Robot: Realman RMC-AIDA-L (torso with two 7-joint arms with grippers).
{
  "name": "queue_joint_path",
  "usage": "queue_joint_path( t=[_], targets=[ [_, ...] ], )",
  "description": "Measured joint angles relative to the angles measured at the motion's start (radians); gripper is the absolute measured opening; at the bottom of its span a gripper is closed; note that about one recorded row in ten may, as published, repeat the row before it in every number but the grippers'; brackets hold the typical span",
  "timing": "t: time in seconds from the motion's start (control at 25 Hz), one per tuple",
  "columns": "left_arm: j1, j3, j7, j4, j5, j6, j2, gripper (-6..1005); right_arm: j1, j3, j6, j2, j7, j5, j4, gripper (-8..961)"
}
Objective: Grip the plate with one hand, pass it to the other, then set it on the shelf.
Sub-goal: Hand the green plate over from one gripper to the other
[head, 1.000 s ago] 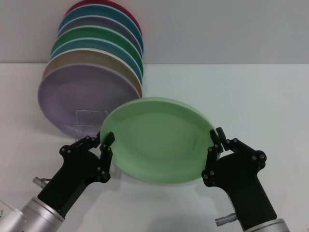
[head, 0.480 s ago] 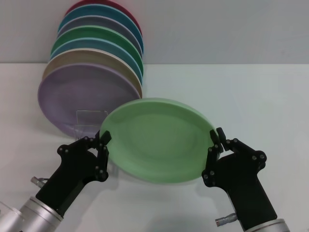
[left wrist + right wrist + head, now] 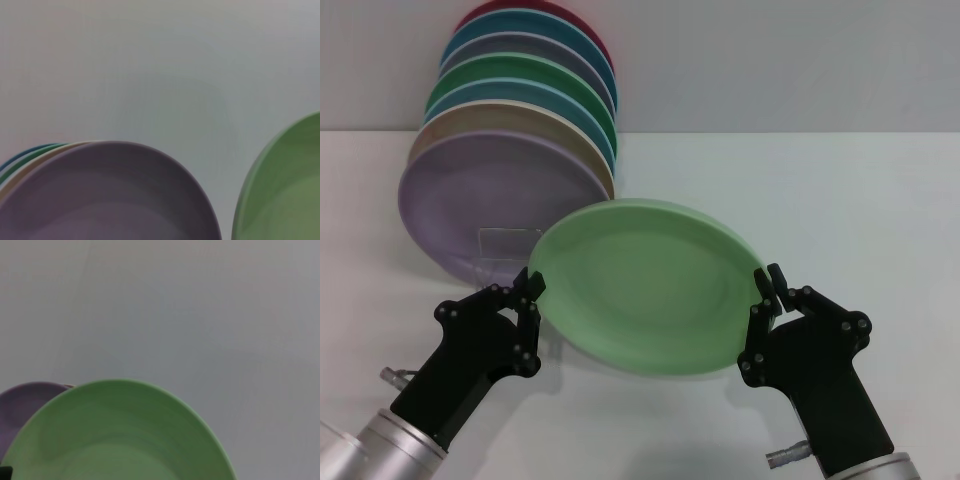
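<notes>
The pale mint-green plate point(image 3: 640, 290) hangs tilted above the table in the head view. My right gripper point(image 3: 770, 285) is shut on its right rim and carries it. My left gripper point(image 3: 533, 292) is at the plate's left rim, its fingers shut on the edge. The plate also shows in the left wrist view point(image 3: 285, 195) and the right wrist view point(image 3: 120, 440). The shelf point(image 3: 507, 247) stands behind and to the left of the plate; only its clear front loop shows, under the stacked plates.
Several plates lean in the rack, with a lilac plate point(image 3: 490, 195) in front and beige, blue, emerald and red ones behind. The lilac plate also shows in the left wrist view point(image 3: 100, 200). The white table point(image 3: 860, 200) stretches to the right.
My left gripper has slid a little left and down along the plate's rim and overlaps the plate less. The plate has risen very slightly. The right gripper has held still.
</notes>
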Motion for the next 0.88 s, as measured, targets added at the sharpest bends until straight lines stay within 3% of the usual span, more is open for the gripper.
queue_joint_path(
  t=[0.56,0.88],
  targets=[
    [0.01,-0.019,0.003,-0.001,-0.002,0.011,-0.001,25,0.022,-0.025,-0.002,0.0,0.02,-0.007,-0.039,22],
    [0.017,-0.041,0.003,0.0,-0.002,0.026,0.002,25,0.022,-0.039,-0.04,-0.002,0.071,-0.018,-0.064,208]
  ],
)
